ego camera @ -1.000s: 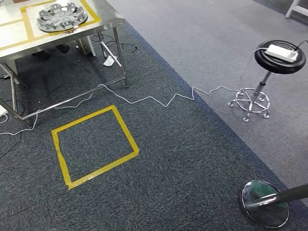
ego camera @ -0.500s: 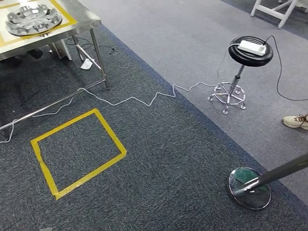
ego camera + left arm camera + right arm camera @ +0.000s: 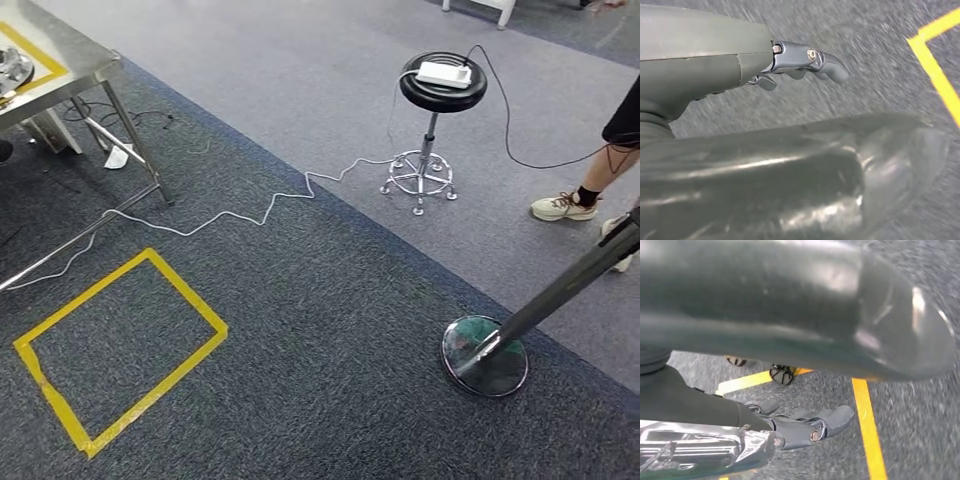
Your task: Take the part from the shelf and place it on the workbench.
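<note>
Hanging over dark carpet, the left hand and right hand hold nothing, fingers stretched out and slightly apart. Far left, the silver part lies on the steel workbench inside yellow tape. A yellow tape square marks the near floor; a white cable snakes right to a black stool. A person's shoe stands far right.

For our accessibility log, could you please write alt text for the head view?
A yellow tape rectangle marks dark carpet beside a steel workbench at upper left. A white cable snakes to a black stool carrying a white power strip; a person's leg and a stanchion base are on the right.
</note>
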Controlling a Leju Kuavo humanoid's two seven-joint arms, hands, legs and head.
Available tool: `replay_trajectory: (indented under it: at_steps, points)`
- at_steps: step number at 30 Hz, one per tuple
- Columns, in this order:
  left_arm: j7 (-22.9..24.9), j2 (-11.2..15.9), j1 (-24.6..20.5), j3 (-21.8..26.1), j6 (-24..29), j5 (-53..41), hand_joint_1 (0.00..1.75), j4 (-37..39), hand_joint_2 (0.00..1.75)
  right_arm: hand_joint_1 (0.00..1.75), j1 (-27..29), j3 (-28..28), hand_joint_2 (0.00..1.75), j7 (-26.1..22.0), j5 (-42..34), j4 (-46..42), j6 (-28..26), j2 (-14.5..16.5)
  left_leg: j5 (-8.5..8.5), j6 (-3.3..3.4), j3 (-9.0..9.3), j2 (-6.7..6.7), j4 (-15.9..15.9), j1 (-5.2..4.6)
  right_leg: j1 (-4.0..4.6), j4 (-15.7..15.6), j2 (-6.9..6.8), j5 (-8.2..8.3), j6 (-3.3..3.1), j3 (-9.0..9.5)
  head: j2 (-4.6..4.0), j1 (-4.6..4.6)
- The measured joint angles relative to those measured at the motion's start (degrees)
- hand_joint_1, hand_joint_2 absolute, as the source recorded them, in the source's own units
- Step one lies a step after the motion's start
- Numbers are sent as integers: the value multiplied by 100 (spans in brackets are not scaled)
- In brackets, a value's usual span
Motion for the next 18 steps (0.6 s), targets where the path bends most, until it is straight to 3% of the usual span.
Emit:
replay_trajectory:
  at_steps: [2, 4, 6, 7, 9, 11, 12, 13, 14, 15, 18]
  points:
    - [-99, 20, -19, 139, -195, 327, 0, -15, 0, 0, -4, 0, 0, -55, -220, 0, -16, -22, 386, 13, 334, -239, -768, 37, 2, 22, 147, 14, 43, -17, 0, -8]
    - [-168, 40, -39, 273, -301, 553, 0, -38, 0, 0, -6, 0, 0, -96, -366, -1, -27, -55, 495, 41, 501, -444, -1183, 59, 7, 38, 274, 32, 111, -69, 0, -16]
    - [-189, 52, -60, 363, -336, 618, 0, -56, 0, 0, 26, 0, 0, -107, -412, -1, -31, -83, 496, 112, 507, -388, -1225, 50, -11, 13, 381, 63, 190, -122, 0, -20]
    - [-199, 57, -72, 392, -355, 648, 0, -61, 0, 0, 47, 0, 0, -110, -433, 0, -31, -92, 510, 154, 512, -332, -1233, 50, -17, 25, 357, 55, 221, -142, 0, -17]
    - [-257, 62, -80, 437, -451, 834, 0, -79, 0, 0, 53, 0, 0, -148, -532, 1, -30, -114, 530, 228, 520, -201, -1250, 57, -6, 356, 103, -160, 266, -299, 0, 24]
    - [-367, 72, -67, 475, -627, 1214, 0, -107, 0, 0, 25, 1, 0, -237, -757, 2, -20, -135, 523, 264, 523, -55, -1249, 34, 1, 1142, -207, -572, 300, -665, 0, 62]
    - [-426, 77, -62, 493, -720, 1421, 0, -124, 0, 0, 17, 1, 0, -288, -892, 2, -11, -146, 518, 270, 526, 21, -1248, 23, -2, 1511, -271, -720, 310, -838, 0, 64]
    - [-486, 85, -59, 511, -816, 1619, 0, -144, 0, 0, 20, 1, 0, -340, -1032, 2, 5, -157, 511, 272, 531, 93, -1247, 15, -3, 1719, -303, -769, 315, -926, 0, 64]
    - [-541, 91, -60, 527, -906, 1795, 0, -164, 0, 0, 27, 1, 0, -388, -1167, 1, 26, -173, 501, 269, 542, 159, -1246, 11, -4, 1686, -323, -704, 314, -891, 0, 64]
    - [-586, 93, -62, 536, -989, 1955, 0, -181, 0, 0, 34, 0, 0, -430, -1293, 0, 49, -195, 487, 260, 561, 219, -1246, 10, -4, 1423, -351, -549, 308, -736, 0, 65]
    - [-710, 114, -65, 554, -1258, 2463, 0, -238, 0, 0, 19, 0, 0, -545, -1675, -5, 161, -272, 421, 188, 630, 371, -1231, -30, 16, 318, -623, -113, 254, -108, 0, 73]
